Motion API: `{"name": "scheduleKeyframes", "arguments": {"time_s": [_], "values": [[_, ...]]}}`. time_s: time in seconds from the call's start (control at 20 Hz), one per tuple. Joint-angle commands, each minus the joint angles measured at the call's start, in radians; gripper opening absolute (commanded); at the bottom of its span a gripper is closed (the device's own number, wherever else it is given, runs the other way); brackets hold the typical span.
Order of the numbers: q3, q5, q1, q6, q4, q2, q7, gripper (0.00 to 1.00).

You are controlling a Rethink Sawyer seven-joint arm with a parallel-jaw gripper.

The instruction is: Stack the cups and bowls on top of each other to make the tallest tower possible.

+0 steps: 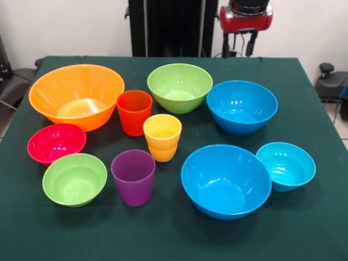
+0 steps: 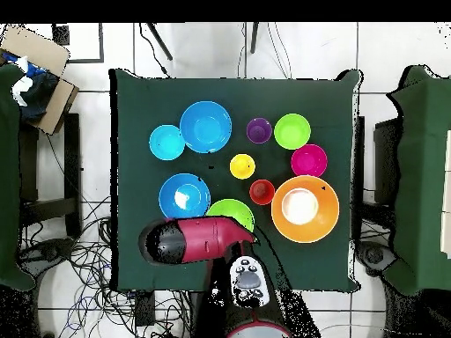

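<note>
All cups and bowls stand unstacked, upright, on the green table (image 1: pixel 304 234). The huge orange-yellow bowl (image 1: pixel 76 95) is at the far left, with the pink-red bowl (image 1: pixel 56 142) and the small green bowl (image 1: pixel 74 178) in front of it. The orange-red cup (image 1: pixel 134 112), yellow cup (image 1: pixel 162 137) and purple cup (image 1: pixel 133 176) stand in the middle. The medium green bowl (image 1: pixel 179 87) is at the far middle. Two large blue bowls (image 1: pixel 242 106) (image 1: pixel 225 180) and the small light-blue bowl (image 1: pixel 285 165) are on the right. My gripper (image 1: pixel 238 45) hangs open and empty above the far edge.
The black pedestal (image 1: pixel 168 27) stands behind the table. In the overhead view the red arm (image 2: pixel 189 240) lies over the near edge and covers part of the medium green bowl (image 2: pixel 231 211). A cardboard box (image 2: pixel 40 62) and cables (image 2: pixel 79 264) lie beside the table.
</note>
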Motion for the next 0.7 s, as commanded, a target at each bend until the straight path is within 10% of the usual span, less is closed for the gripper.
{"name": "scheduleKeyframes", "arguments": {"time_s": [0.05,0.7], "values": [[-0.034,0.001,0.038,-0.077,-0.05,0.117,0.189,1.0],[-0.114,0.08,0.184,-0.099,-0.054,0.114,0.386,1.0]]}}
